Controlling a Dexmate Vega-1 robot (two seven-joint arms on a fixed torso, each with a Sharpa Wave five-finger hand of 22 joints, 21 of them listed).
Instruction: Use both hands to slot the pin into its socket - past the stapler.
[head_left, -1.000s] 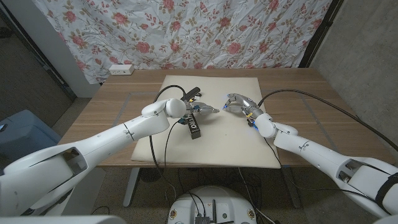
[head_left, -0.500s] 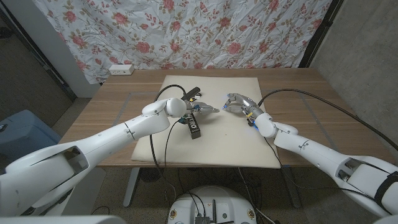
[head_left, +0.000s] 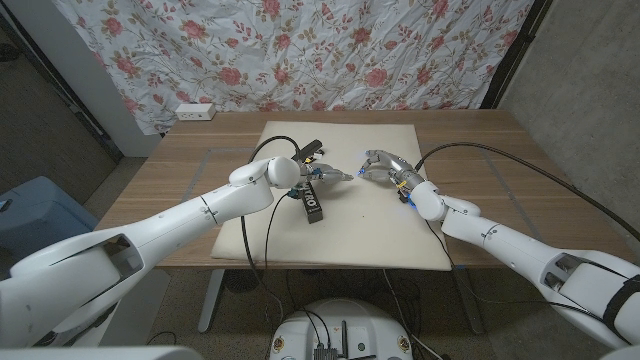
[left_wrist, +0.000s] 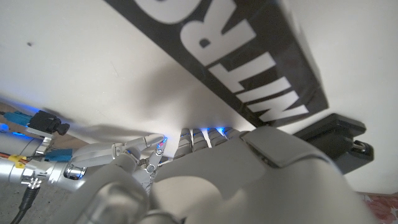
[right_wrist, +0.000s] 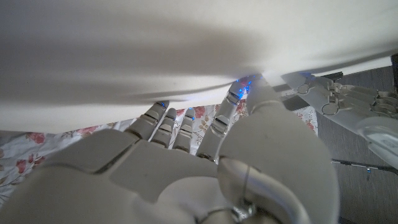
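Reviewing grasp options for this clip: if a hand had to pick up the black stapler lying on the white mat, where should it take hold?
Probably across the stapler's long narrow sides near its middle, coming from above. It lies flat on the mat, its plain top facing up, so its sides are free there.

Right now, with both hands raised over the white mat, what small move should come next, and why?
Probably bring the left hand and right hand slowly closer. Their fingertips face each other above the white mat with a small gap between them, past the black stapler. The pin and socket are too small to make out.
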